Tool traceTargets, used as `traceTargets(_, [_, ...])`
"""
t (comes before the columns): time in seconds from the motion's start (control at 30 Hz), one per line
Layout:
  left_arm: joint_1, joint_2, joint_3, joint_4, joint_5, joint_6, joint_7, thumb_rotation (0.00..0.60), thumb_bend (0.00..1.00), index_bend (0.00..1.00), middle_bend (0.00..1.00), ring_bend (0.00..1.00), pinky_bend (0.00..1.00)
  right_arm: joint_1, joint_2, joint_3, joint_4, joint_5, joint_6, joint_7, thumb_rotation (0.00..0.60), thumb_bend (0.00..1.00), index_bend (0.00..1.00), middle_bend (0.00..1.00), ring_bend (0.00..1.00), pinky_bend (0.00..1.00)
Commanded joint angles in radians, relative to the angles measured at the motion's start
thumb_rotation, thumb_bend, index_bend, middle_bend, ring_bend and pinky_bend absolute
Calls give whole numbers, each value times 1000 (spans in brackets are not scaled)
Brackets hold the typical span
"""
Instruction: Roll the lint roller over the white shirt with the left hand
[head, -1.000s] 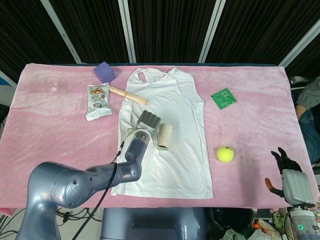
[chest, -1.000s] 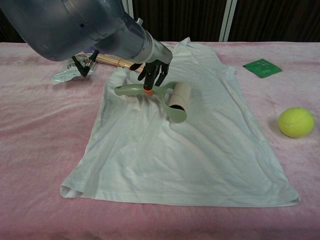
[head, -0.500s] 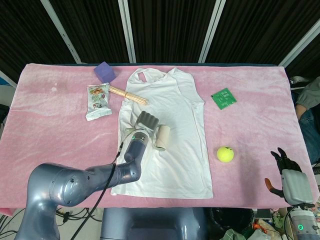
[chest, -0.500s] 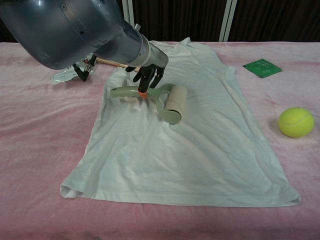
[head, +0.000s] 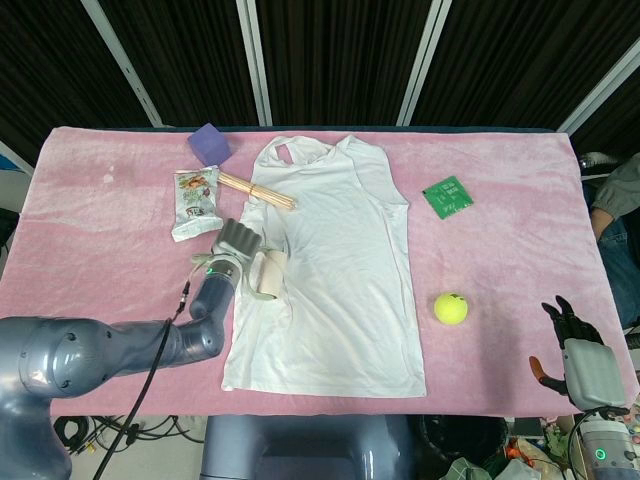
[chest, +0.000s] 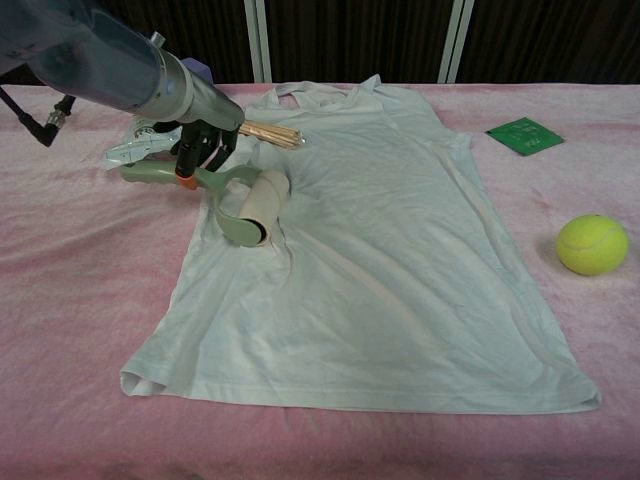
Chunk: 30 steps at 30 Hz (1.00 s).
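A white sleeveless shirt (head: 340, 260) (chest: 400, 260) lies flat in the middle of the pink tablecloth, wrinkled near its left edge. My left hand (head: 234, 243) (chest: 200, 143) grips the green handle of the lint roller (chest: 235, 200). The roller's pale paper cylinder (head: 270, 274) (chest: 262, 198) rests on the shirt's left edge. My right hand (head: 572, 330) hangs off the table's near right corner, fingers apart, holding nothing.
A yellow tennis ball (head: 450, 307) (chest: 591, 244) lies right of the shirt. A green card (head: 447, 195) (chest: 524, 134) sits at the far right. A snack packet (head: 195, 202), a bundle of wooden sticks (head: 256, 190) and a purple block (head: 209, 143) lie left of the collar.
My left hand has dragged the lint roller leftward across the shirt, from its middle to its left edge. The fabric bunched into folds there. The right hand stayed still.
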Motion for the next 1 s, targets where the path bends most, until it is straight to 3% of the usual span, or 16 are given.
traceTargets(0.03, [45, 37, 28, -28, 47, 2, -25, 600, 566, 725, 688, 554, 755, 0, 0, 0, -1, 2, -1, -1, 600, 278, 124, 10, 155, 165])
traceTargets(0.2, [87, 56, 54, -35, 96, -2, -37, 600, 566, 725, 688, 554, 755, 0, 0, 2, -2, 8, 0, -2, 600, 278, 124, 9, 155, 165])
traceTargets(0.43, [120, 63, 36, -28, 157, 0, -68, 600, 566, 725, 688, 554, 755, -1, 0, 3, -3, 10, 1, -4, 600, 277, 123, 10, 155, 165])
traceTargets(1.0, [59, 3, -83, -39, 116, 47, -21, 600, 566, 724, 688, 554, 758, 0, 2, 1, -5, 10, -3, -2, 600, 277, 124, 10, 155, 165])
